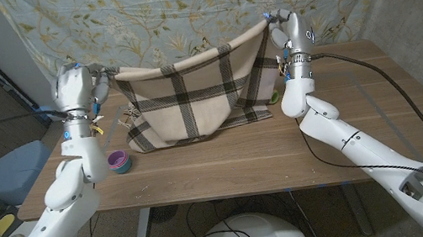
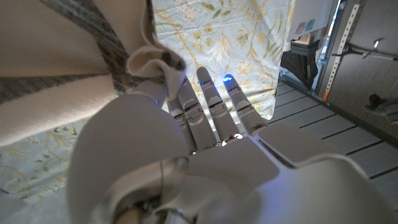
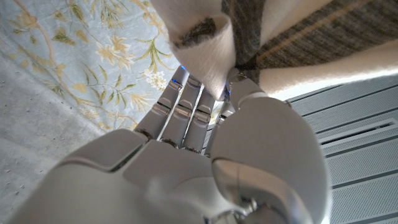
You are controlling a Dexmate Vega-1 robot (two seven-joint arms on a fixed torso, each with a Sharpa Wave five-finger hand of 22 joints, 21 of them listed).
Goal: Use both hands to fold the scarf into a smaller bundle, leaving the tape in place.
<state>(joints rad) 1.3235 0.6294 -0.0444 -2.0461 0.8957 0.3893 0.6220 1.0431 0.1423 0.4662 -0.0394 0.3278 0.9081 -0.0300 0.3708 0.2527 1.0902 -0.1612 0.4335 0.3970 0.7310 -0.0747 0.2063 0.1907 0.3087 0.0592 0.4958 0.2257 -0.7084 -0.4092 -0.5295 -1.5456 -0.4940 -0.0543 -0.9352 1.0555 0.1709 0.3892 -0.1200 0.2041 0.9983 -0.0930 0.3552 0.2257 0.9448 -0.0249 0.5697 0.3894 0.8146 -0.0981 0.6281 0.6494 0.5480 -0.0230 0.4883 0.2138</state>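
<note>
Tape [image 1: 119,161]: purple-teal roll sitting on table [image 1: 228,167], near left forearm.
Scarf [image 1: 190,92]: plaid, hanging between both raised hands, lower edge touching table.
Left hand [image 1: 80,86]: pinching scarf corner.
Right hand [image 1: 290,34]: pinching opposite corner.

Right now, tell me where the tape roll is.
In the head view, the purple and teal tape roll sits on the table's left side, beside the left arm, just left of the hanging plaid scarf.

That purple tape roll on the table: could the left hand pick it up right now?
Probably not yet. The left hand is raised above the table gripping a corner of the scarf, so it is busy. The tape sits uncovered on the table below that arm; freeing the hand would mean dropping the scarf.
</note>
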